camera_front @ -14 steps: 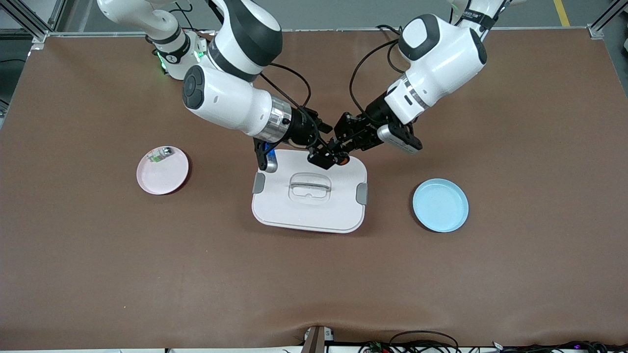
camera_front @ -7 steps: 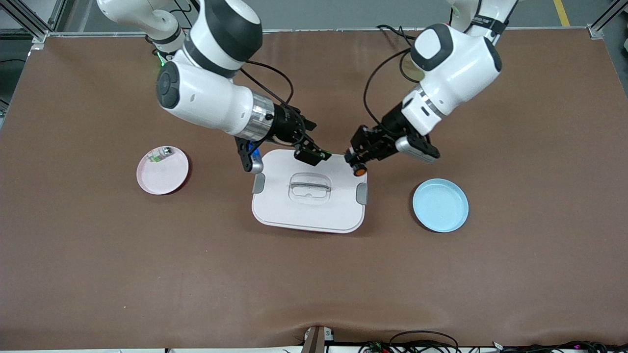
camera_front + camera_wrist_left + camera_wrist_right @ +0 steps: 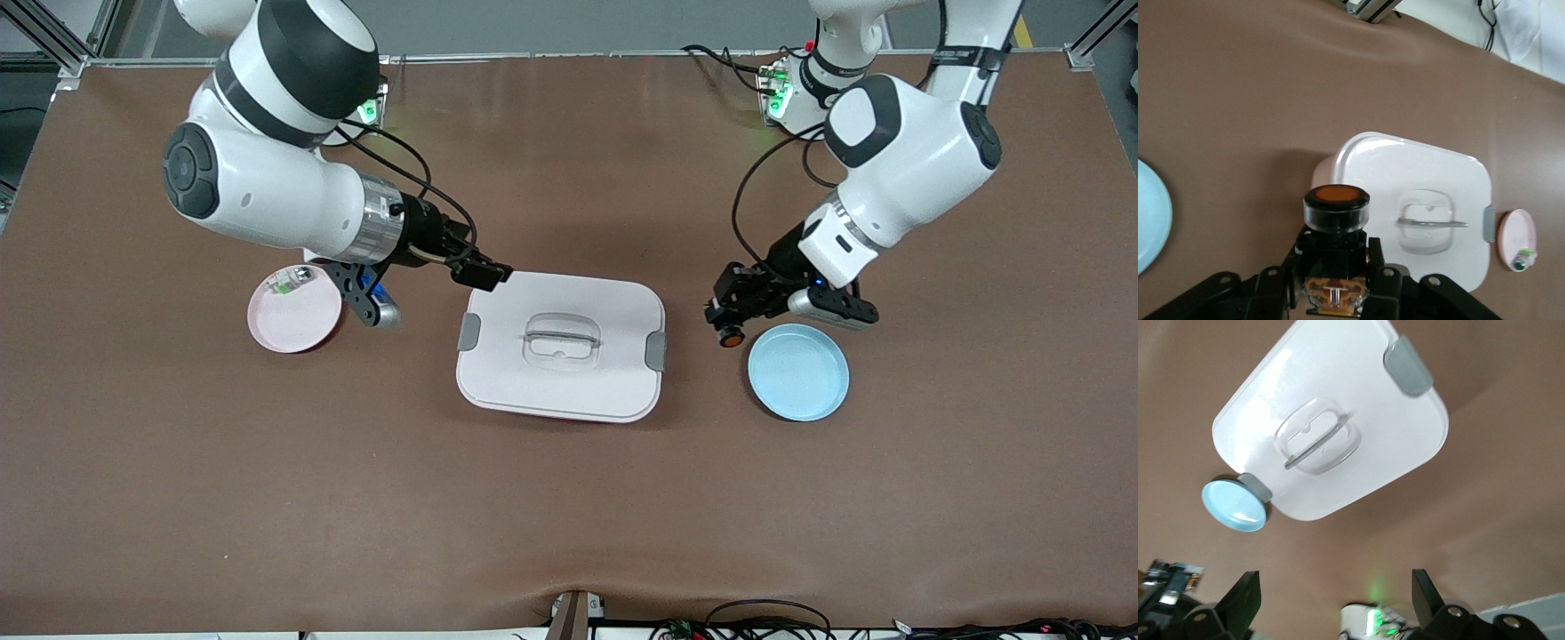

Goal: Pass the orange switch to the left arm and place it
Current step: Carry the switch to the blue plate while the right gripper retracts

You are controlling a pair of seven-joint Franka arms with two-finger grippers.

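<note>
Two plates, one pink (image 3: pixel 294 309) and one blue (image 3: pixel 797 372), flank one box (image 3: pixel 561 347) on the tabletop (image 3: pixel 569 498). The left gripper (image 3: pixel 731 331) clamps one orange switch (image 3: pixel 731 337) beside the blue plate. The right gripper (image 3: pixel 484 275) hangs wide by the box.

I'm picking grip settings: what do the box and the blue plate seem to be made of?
The box looks like glossy white plastic: rounded moulded edges, grey latches, and light glare in the right wrist view. The blue plate seems smooth plastic or melamine, with a uniform sheen; the look leaves this open.

The left tool (image 3: pixel 731 327) hangs over the surface (image 3: pixel 569 498) between the box (image 3: pixel 562 348) and a plate (image 3: pixel 798 372), just beside that plate, gripping the orange switch (image 3: pixel 731 337). The right tool (image 3: pixel 484 274) hangs spread at the box's edge toward the right arm's end, another plate (image 3: pixel 294 309) near it.
</note>
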